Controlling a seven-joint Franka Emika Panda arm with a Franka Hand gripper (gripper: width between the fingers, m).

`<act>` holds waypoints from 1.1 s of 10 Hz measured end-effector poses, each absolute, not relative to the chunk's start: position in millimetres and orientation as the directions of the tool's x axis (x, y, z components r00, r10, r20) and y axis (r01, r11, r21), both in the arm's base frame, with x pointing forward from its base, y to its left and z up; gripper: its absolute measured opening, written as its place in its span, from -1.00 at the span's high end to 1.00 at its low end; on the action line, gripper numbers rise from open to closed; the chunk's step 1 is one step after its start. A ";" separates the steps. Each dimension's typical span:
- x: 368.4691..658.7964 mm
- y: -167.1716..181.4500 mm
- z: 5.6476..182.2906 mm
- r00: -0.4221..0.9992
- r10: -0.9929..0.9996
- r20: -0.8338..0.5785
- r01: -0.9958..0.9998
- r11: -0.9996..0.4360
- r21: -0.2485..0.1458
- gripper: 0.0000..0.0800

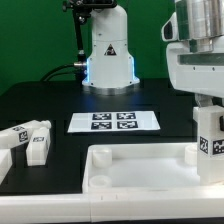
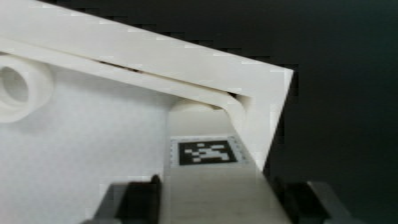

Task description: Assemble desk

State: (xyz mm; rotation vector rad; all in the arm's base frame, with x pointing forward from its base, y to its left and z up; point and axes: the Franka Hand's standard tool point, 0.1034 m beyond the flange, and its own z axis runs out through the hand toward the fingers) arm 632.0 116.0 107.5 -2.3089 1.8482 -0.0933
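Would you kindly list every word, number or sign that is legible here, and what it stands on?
No words or numbers can be read.
On the robot base: a dark triangle sign, too small to read.
On the marker board, the upright leg and the loose legs: black-and-white square tags, patterns only.

Marker board (image 1: 113, 121) w/ four tags lies flat mid black table (image 1: 50, 100), green backdrop (image 1: 30, 40) behind
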 end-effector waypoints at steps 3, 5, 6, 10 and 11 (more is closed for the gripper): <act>631.9 116.0 107.4 0.172 -0.982 -0.074 -0.972 -0.157 -0.177 0.10; 634.7 111.8 109.4 0.358 -0.933 -0.036 -0.919 -0.345 -0.189 -0.39; 639.2 110.1 113.5 0.508 -0.862 -0.004 -0.845 -0.497 -0.197 -0.55; 639.8 110.1 114.2 0.794 -0.605 0.060 -0.587 -0.788 -0.185 -0.62; 639.8 109.9 114.1 0.816 -0.574 0.067 -0.556 -0.811 -0.182 -0.62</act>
